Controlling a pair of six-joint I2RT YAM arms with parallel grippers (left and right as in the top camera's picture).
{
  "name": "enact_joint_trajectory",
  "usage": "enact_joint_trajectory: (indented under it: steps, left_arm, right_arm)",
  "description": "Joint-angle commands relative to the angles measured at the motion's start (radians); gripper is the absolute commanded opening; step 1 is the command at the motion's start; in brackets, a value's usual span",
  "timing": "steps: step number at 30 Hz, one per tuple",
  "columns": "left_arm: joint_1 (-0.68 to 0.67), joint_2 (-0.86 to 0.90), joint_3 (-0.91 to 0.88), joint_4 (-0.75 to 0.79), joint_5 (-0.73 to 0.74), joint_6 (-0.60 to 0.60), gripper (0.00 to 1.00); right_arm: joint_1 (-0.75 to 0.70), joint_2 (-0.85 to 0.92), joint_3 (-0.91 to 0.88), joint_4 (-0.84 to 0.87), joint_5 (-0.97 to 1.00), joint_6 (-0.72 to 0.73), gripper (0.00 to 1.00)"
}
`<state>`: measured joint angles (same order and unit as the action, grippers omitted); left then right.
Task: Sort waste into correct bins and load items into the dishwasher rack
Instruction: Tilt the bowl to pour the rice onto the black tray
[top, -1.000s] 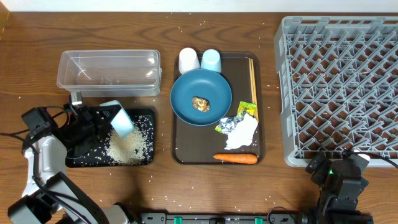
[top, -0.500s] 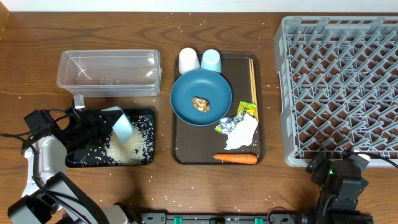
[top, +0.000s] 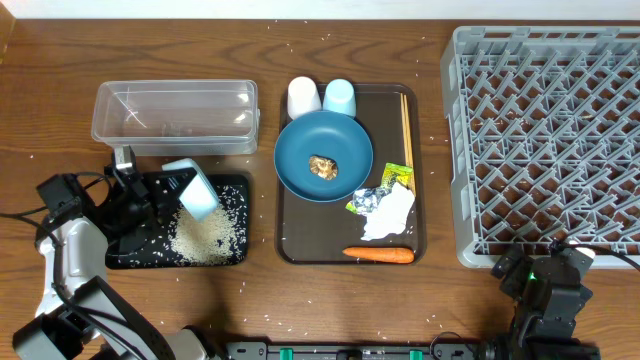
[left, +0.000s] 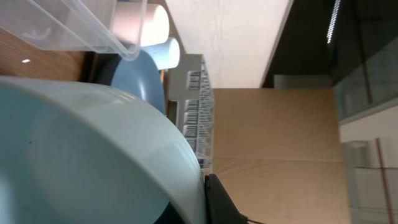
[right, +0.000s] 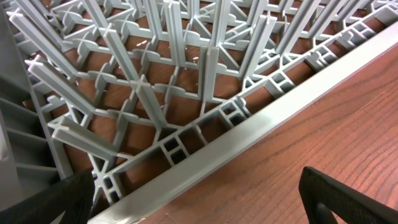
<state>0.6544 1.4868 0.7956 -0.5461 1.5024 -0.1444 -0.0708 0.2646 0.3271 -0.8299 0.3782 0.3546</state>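
Step in hand: emptying the bowl (top: 194, 192) of rice (top: 205, 236) into the black tray (top: 112, 262). I judge it close to done, since a heap already lies on the tray.
Left jaws: clamped narrow on the bowl, holding it in the air.
Right jaws: spread wide with nothing between them, hovering at the near rail of the rack (right: 186, 74).
Bowl's place: over the far half of the black tray, just in front of the clear tub (top: 100, 120).
Bowl's heading: tipped over, its base-to-rim axis lying on a diagonal. The mouth seems to face down toward the heap, though the wrist view is too close to confirm.
Waiting on the brown tray (top: 290, 240): plate (top: 300, 160) carrying a food lump (top: 322, 166), white cup (top: 303, 96), blue cup (top: 340, 96), napkin (top: 390, 212), foil ball (top: 368, 200), packet (top: 398, 178).
Chopsticks (top: 406, 125): long axis far-to-near along the tray's right edge.
Carrot (top: 379, 254): long axis left-to-right at the near edge.
Next move: probably taking the bowl to the rack, well apart on the right. That calls for a carry over the brown tray or a pass to the right arm, then setting it on edge between pegs.
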Motion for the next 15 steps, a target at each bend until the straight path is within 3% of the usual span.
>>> enact_joint_trajectory:
  steps: [1,5,9,15]
  left_arm:
    - [0.005,0.010,0.007,0.038,0.070,-0.146,0.06]
    - [0.006,0.010,0.007,0.066,0.071,-0.244,0.06]
    - [0.005,0.010,0.007,0.066,0.071,-0.425,0.06]
    - [0.005,0.009,0.007,0.065,0.071,-0.521,0.06]
  right_arm:
    - [-0.006,-0.002,0.011,-0.001,0.010,-0.011,0.99]
    - [-0.006,-0.002,0.011,-0.001,0.010,-0.011,0.99]
    - [-0.006,-0.002,0.011,-0.001,0.010,-0.011,0.99]
    - [-0.006,-0.002,0.011,-0.001,0.010,-0.011,0.99]
